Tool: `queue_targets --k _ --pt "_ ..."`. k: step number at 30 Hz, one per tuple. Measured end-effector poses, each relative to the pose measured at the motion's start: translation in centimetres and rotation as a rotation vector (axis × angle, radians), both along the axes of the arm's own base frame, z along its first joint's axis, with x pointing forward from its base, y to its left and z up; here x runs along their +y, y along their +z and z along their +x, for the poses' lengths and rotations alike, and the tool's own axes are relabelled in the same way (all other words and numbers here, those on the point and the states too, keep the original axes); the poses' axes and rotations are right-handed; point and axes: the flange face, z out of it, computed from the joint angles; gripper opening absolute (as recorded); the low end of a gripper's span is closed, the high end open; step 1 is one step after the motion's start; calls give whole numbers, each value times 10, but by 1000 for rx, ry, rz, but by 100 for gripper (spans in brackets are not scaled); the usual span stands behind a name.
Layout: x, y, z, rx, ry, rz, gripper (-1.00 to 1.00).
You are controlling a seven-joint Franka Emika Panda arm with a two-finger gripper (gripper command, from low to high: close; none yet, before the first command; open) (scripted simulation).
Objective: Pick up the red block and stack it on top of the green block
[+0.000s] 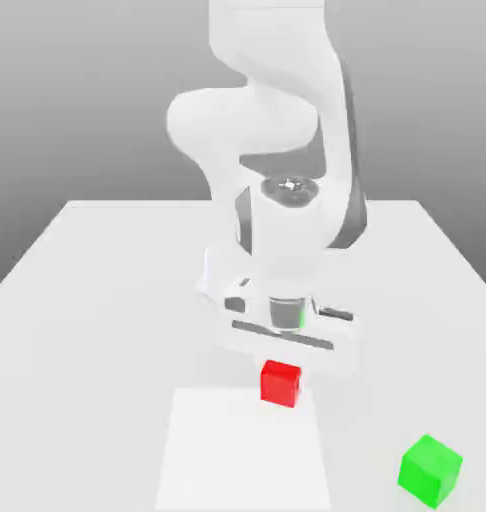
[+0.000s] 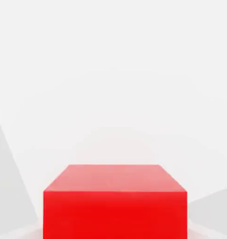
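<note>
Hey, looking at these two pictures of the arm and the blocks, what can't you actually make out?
- Exterior view: the gripper's fingertips around the red block are hidden behind the hand's white body, so contact with the block is not visible.
- Hand view: the red block's lower part is cut off by the picture's edge.
- Exterior view: the back faces of the green block are turned away.

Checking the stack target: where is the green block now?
In the exterior view, the green block sits on the table at lower right, apart from the red block.
</note>
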Motion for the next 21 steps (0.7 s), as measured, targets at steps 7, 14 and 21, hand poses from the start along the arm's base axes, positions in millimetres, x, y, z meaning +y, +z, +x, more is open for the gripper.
queue_targets --k 7,14,21 --pt "0 33 -1 2 1 0 -100" --pt "11 56 20 -8 160 -38 -100" --pt "56 68 69 -11 531 -58 -100"
